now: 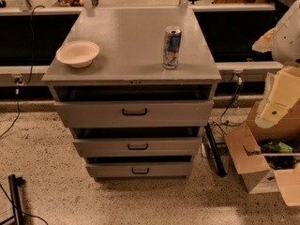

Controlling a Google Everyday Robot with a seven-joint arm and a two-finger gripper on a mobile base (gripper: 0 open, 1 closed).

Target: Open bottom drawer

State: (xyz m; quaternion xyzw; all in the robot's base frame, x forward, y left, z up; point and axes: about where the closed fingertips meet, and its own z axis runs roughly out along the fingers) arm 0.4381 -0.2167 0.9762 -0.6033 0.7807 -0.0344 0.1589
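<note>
The grey cabinet [133, 46] stands in the middle, with three drawers stacked down its front. The bottom drawer [108, 170] is the lowest, with a flat grey front and a small black bar handle [140, 171]. It is pulled out slightly, with a dark gap above its front. The middle drawer [103, 147] and top drawer [93, 112] show similar gaps. My gripper [273, 110] is at the end of the cream-coloured arm at the right edge. It is well to the right of the cabinet, well above the top drawer, and touches nothing.
A cream bowl [78, 54] and a drink can [172, 47] stand on the cabinet top. An open cardboard box [255, 165] sits on the floor to the right. A black bar [215, 150] and cables lie beside the cabinet. A black stand [16, 201] is at bottom left.
</note>
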